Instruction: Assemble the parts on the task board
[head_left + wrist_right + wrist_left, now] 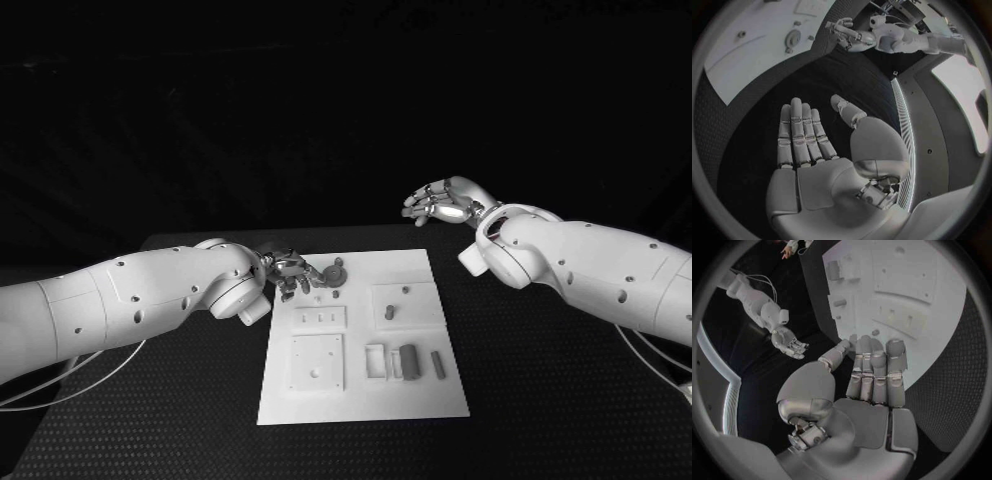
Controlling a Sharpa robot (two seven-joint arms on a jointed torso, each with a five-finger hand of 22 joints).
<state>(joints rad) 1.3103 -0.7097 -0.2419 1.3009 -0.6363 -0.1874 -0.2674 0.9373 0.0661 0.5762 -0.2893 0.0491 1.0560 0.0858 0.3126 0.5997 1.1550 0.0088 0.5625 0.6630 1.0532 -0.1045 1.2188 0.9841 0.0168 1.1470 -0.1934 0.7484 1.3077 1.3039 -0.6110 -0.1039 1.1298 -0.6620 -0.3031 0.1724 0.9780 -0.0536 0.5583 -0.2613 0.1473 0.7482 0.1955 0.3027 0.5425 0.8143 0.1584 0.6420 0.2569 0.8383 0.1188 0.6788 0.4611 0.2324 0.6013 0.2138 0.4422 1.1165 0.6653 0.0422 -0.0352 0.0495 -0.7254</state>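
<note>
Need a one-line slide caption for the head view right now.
Left hand hovers at the white task board's far left corner; right hand hangs open beyond the board.

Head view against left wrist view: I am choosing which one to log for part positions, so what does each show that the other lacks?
The head view alone takes in the whole task board, with the grey parts lying in the tray at its near right, and both white arms. The left wrist view alone shows the left hand from its palm side, its fingers straight and side by side, nothing in them, over the board's edge. Both show the board's recesses and the open right hand, held away from the board.
</note>
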